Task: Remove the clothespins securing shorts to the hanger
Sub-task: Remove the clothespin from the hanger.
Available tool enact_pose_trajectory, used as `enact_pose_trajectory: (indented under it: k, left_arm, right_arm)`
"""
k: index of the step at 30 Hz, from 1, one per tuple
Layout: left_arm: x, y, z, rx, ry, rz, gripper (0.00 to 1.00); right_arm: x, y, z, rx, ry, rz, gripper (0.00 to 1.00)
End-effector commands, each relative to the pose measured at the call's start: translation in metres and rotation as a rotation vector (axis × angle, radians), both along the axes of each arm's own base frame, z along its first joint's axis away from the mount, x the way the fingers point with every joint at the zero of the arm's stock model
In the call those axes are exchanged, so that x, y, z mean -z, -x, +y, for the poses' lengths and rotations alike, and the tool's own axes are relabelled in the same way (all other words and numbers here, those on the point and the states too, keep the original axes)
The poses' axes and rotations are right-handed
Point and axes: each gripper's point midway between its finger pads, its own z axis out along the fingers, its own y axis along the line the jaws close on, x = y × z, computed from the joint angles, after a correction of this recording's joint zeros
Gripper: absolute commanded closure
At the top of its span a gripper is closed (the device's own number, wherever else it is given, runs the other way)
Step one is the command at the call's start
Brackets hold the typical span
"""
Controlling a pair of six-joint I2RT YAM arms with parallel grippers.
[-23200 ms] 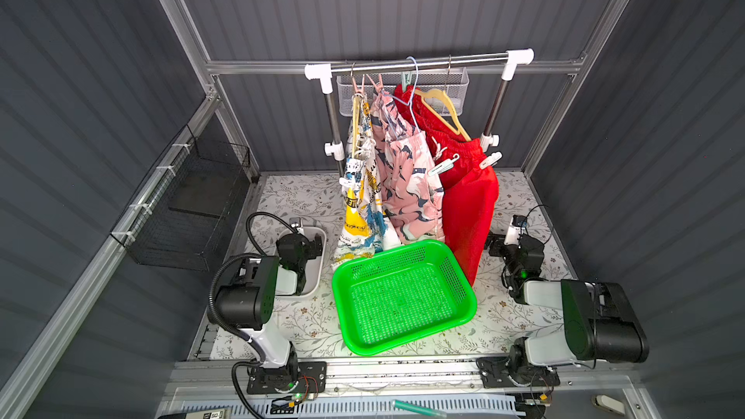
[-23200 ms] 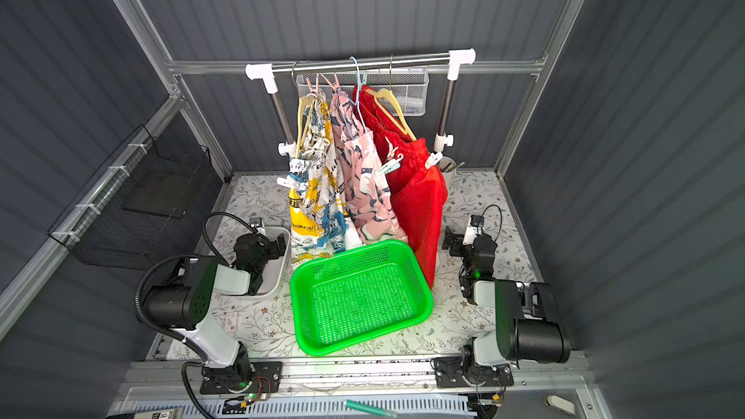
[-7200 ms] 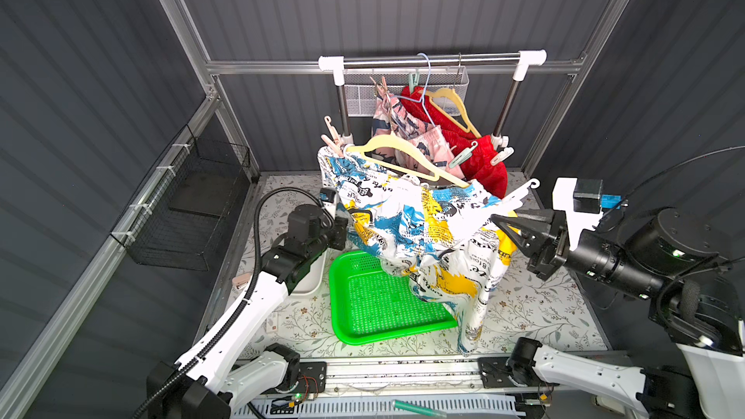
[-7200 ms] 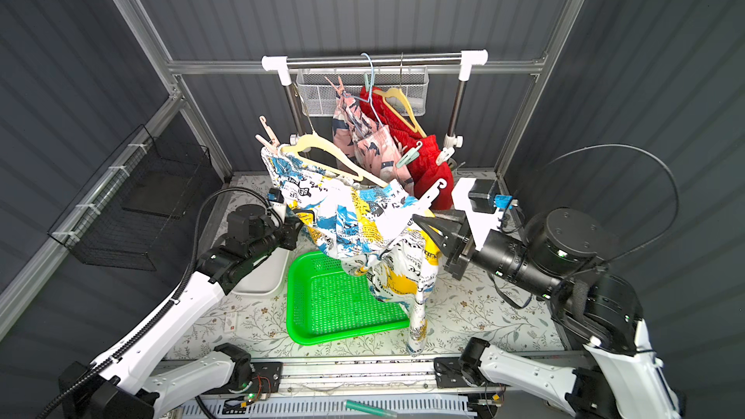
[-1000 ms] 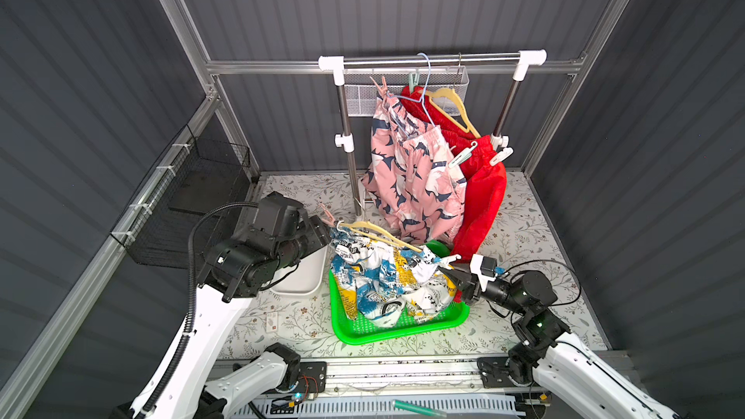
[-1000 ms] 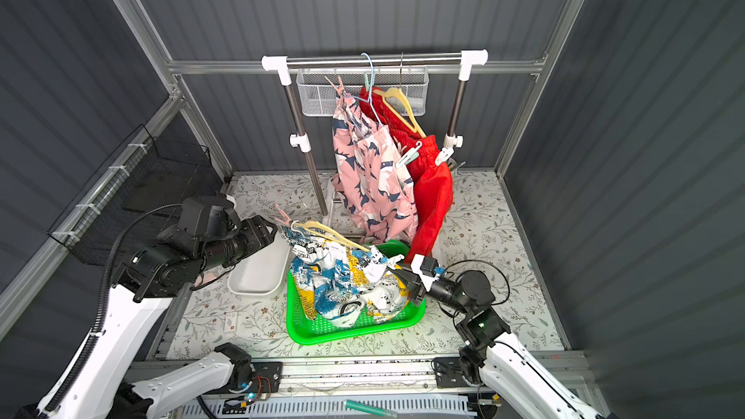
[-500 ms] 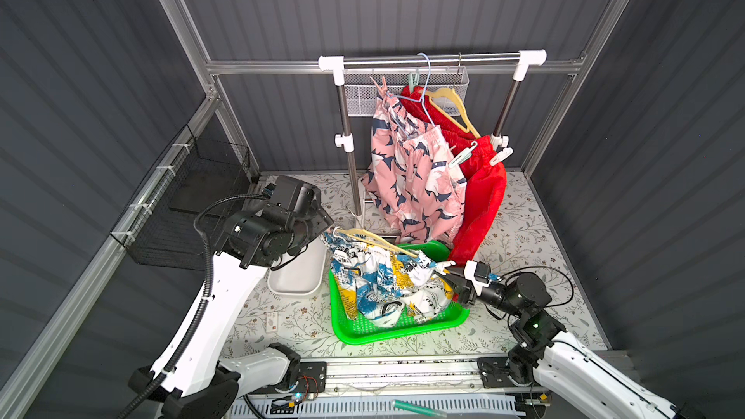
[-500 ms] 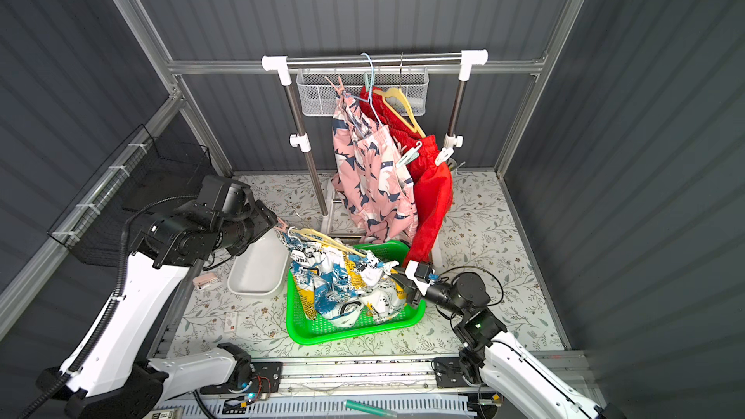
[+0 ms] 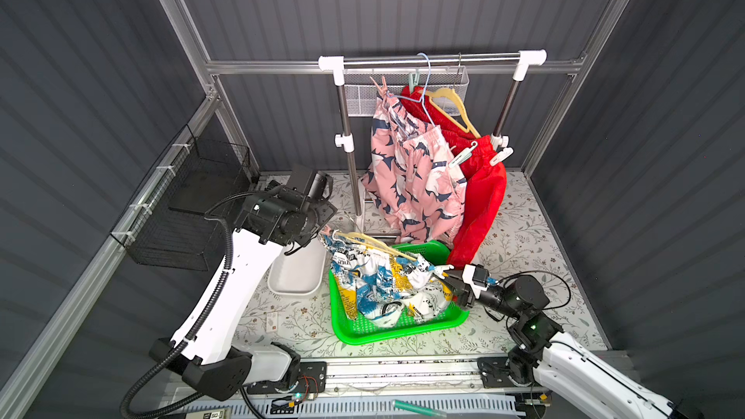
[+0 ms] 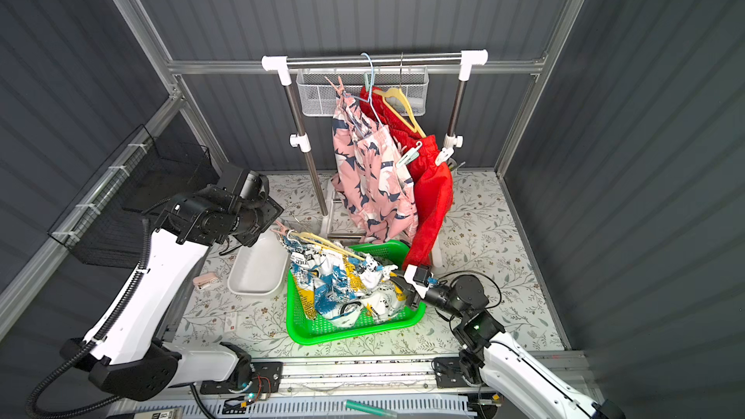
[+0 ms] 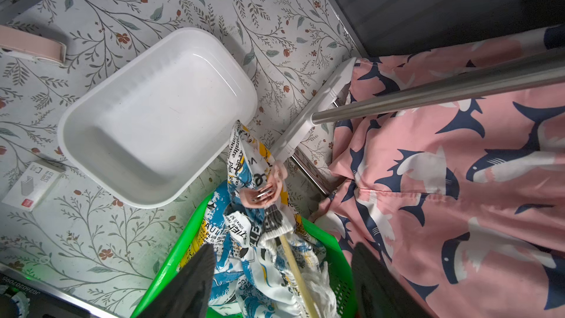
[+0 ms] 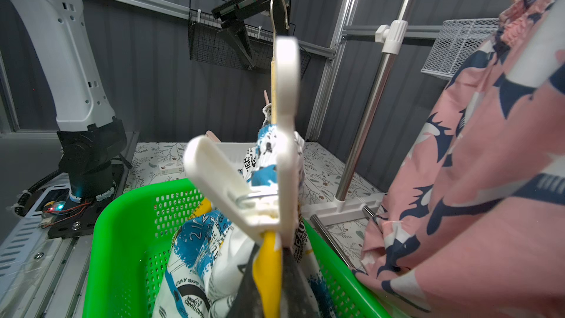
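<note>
pink clothespin (image 11: 261, 192) is sitting just ahead of the spread left gripper (image 11: 284, 247) hovering above the basket rim (image 11: 183, 240), right gripper (image 12: 270, 270) pinching white shorts (image 12: 195, 256).

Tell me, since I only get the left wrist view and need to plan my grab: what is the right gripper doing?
Observer: The right gripper is shut on the printed shorts, right next to a white clothespin clipped there.
Operator: Anything on the rail besides the pink shorts?
Observer: Red shorts hang beside them, a second white clothespin at the waistband.
</note>
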Motion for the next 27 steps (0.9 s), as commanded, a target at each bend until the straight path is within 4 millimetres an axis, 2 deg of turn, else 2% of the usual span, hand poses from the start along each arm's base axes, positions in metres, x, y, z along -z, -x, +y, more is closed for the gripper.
enact_pose_trajectory:
  k: [1, 16, 27]
  left_arm:
    - [0.002, 0.002, 0.004, -0.064, 0.025, 0.032, 0.28]
    - [0.046, -0.006, 0.000, -0.120, 0.202, 0.174, 0.29]
    - [0.057, -0.014, -0.001, -0.180, 0.250, 0.196, 0.34]
  right_arm:
    - [-0.016, 0.005, -0.003, 0.000, -0.045, -0.082, 1.00]
    - [-0.018, 0.011, -0.003, -0.017, -0.061, -0.106, 1.00]
    - [-0.018, 0.012, -0.003, -0.023, -0.064, -0.111, 1.00]
